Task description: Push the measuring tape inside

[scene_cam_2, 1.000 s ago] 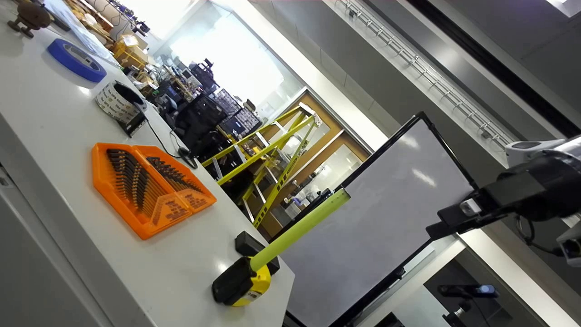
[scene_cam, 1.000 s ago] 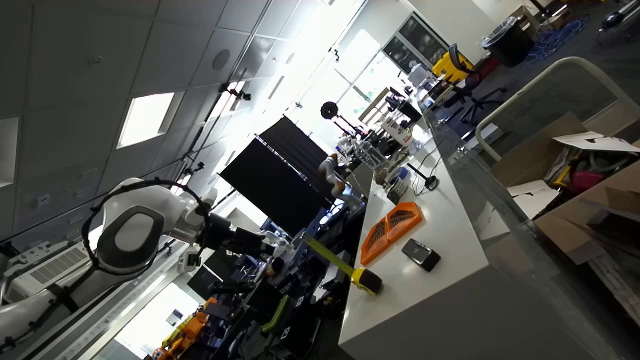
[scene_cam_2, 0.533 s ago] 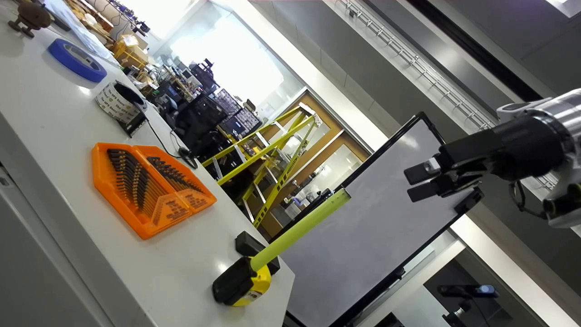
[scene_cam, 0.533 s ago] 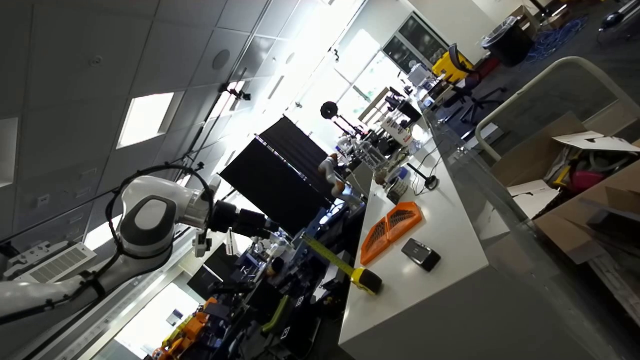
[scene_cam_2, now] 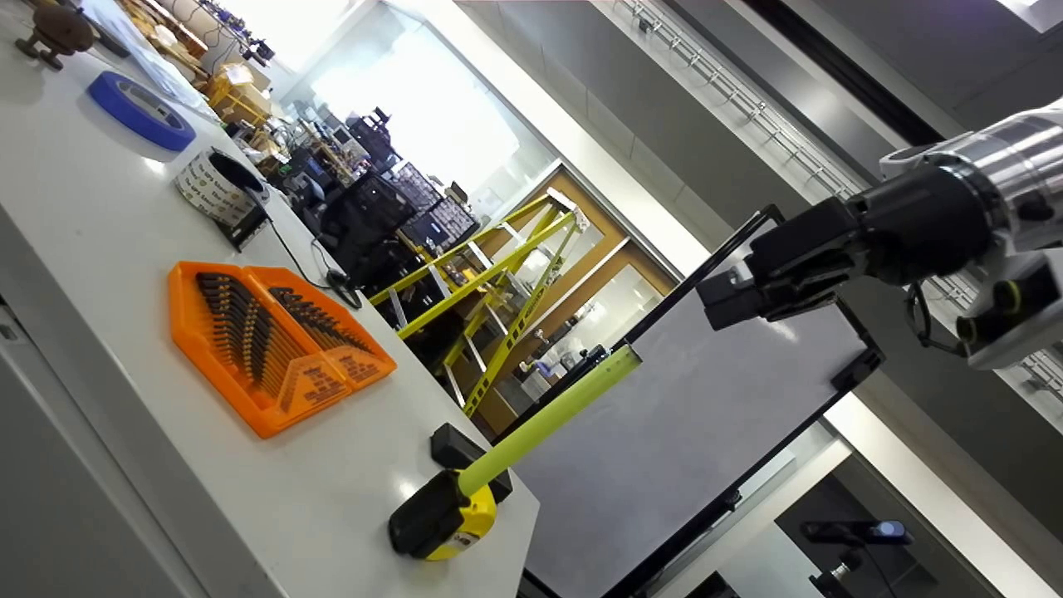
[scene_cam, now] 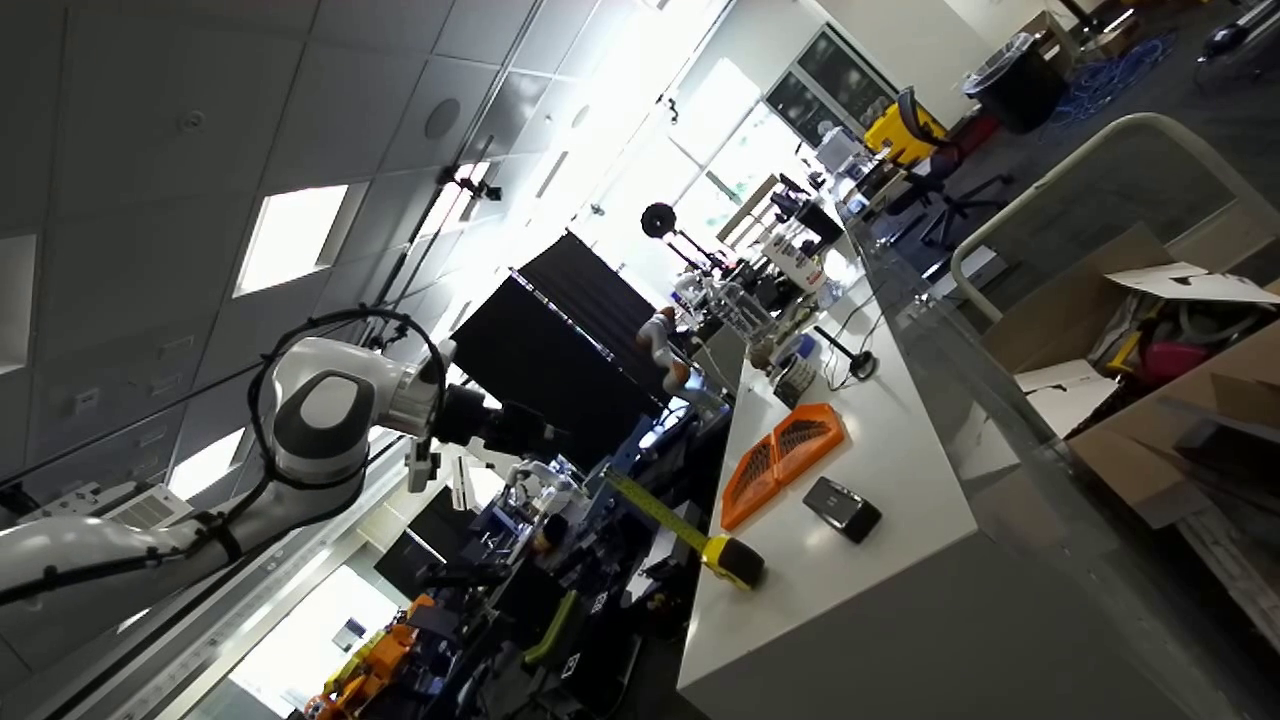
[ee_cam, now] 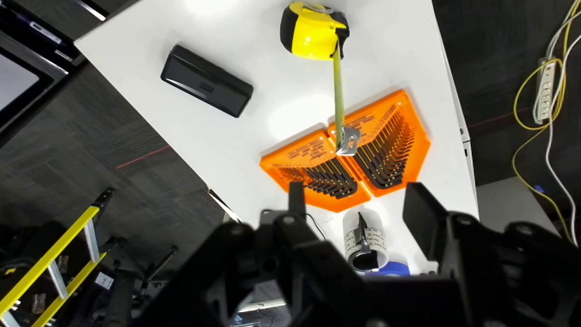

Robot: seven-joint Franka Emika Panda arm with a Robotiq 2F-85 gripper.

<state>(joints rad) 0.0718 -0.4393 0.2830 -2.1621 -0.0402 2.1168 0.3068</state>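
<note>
The yellow and black measuring tape (scene_cam: 733, 562) rests on the white table (scene_cam_2: 332, 490); it also shows in an exterior view (scene_cam_2: 442, 515) and in the wrist view (ee_cam: 313, 34). Its yellow-green blade (scene_cam_2: 548, 419) is pulled out and stands up from the case, away from the tabletop. The blade's metal hook (ee_cam: 348, 141) is at its free upper end. My gripper (ee_cam: 355, 190) is open and empty. In the exterior views the gripper (scene_cam_2: 718, 303) hangs in the air beyond and above the hook, apart from it. Nothing lies between the fingers.
An open orange hex key set (ee_cam: 345, 154) lies beside the measuring tape. A black box (ee_cam: 206, 81) lies near the table edge. A white label roll (ee_cam: 365, 240) and a blue tape roll (scene_cam_2: 141, 110) stand farther along. A yellow ladder (scene_cam_2: 490, 307) is beyond the table.
In the exterior views the arm and gripper have moved up the picture and across, nearer to the blade's line, and the gripper has turned. The measuring tape and its blade have not moved.
</note>
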